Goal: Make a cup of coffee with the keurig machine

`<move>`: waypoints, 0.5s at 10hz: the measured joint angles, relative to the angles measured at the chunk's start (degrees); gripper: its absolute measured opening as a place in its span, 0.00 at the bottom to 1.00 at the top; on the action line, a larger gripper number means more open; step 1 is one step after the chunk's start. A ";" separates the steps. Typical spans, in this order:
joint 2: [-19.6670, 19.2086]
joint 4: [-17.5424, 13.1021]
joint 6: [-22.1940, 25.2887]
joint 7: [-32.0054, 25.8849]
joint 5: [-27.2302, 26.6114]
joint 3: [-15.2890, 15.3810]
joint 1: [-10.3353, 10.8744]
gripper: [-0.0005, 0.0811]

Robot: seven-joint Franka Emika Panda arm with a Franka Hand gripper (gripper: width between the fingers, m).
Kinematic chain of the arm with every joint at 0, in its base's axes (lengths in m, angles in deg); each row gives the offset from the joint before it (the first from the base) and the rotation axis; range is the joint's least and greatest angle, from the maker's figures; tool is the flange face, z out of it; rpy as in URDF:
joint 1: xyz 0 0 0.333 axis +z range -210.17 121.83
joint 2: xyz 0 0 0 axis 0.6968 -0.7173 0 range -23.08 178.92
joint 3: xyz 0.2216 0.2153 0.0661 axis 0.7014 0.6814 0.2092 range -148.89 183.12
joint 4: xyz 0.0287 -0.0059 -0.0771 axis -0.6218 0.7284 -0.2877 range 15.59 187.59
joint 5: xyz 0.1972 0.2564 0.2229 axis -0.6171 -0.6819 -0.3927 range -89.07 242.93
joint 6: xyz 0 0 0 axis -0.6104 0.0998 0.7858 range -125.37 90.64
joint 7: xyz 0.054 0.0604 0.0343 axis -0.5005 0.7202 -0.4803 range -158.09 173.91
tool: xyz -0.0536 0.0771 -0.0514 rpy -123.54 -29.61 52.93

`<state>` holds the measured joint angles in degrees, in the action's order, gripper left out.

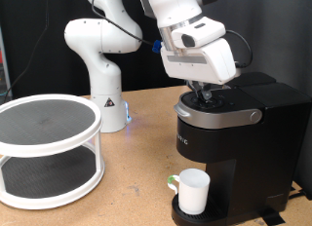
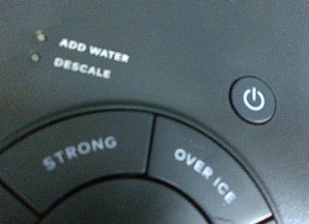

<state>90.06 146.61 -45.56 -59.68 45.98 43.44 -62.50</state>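
Observation:
The black keurig machine [image 1: 234, 138] stands at the exterior view's right, its lid down. The white cup [image 1: 192, 190] sits on the machine's round drip base under the brew head. My gripper [image 1: 205, 93] is pressed down right on top of the machine's lid; its dark fingers show just below the hand. The wrist view shows only the machine's top control panel up close: a round power button [image 2: 253, 99], a STRONG button [image 2: 79, 154], an OVER ICE button [image 2: 205, 174] and ADD WATER and DESCALE labels [image 2: 92, 56]. No fingers show there.
A white two-tier round rack [image 1: 47, 148] with black mesh shelves stands at the exterior view's left on the wooden table [image 1: 136, 177]. The robot's white base [image 1: 102, 90] is behind it. Black curtains hang at the back.

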 joint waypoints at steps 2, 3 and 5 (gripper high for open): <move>-0.03 -0.01 0.00 0.47 0.04 0.00 -0.05 0.01; -0.08 -0.05 0.00 1.10 0.27 0.00 -0.10 0.01; -0.57 -0.70 0.93 3.45 1.77 0.02 -0.19 0.01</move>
<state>89.49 145.91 -44.63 -56.23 47.75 43.45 -62.70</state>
